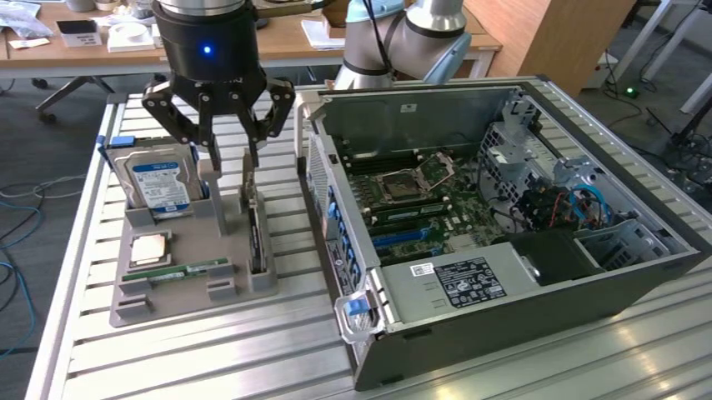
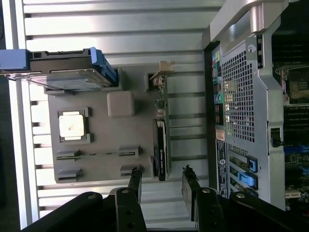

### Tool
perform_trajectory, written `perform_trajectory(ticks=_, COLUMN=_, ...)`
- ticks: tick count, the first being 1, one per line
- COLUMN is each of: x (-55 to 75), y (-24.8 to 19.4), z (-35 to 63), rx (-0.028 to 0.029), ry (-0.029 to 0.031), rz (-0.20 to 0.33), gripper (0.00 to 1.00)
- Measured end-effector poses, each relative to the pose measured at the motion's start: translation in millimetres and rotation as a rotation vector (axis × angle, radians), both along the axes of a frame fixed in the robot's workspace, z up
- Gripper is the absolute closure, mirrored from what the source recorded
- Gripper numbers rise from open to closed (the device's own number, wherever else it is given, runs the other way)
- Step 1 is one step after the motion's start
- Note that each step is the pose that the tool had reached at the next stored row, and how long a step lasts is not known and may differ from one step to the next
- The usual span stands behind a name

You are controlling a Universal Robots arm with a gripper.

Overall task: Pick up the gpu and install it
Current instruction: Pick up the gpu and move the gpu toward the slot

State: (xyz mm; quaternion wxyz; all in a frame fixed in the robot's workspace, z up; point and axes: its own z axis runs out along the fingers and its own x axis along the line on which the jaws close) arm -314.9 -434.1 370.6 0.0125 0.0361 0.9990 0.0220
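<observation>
The gpu (image 1: 255,223) stands on its long edge in a slot of the grey parts holder (image 1: 189,292), a thin dark card with a pale end bracket (image 2: 161,72). My gripper (image 1: 227,158) hangs open high above the holder, over the card's middle to near part, touching nothing. In the wrist view the gpu (image 2: 161,140) runs lengthwise toward the gap between my two fingers (image 2: 135,180), and the gripper (image 2: 161,178) straddles the line of the card. The open computer case (image 1: 501,250) lies to the exterior view's right, its motherboard (image 1: 418,204) exposed.
In the same holder are a silver hard drive with a blue label (image 1: 156,182), a CPU (image 1: 150,248) and a narrow RAM stick (image 1: 189,271). The case's rear wall (image 2: 241,106) stands close beside the gpu. Everything rests on a slatted aluminium table (image 1: 223,358).
</observation>
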Motion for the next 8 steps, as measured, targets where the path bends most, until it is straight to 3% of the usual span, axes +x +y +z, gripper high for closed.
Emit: perform_trajectory(ticks=8, x=0.0, y=0.0, z=-3.4, rx=0.0, ry=0.0001, rz=0.0, gripper=0.53)
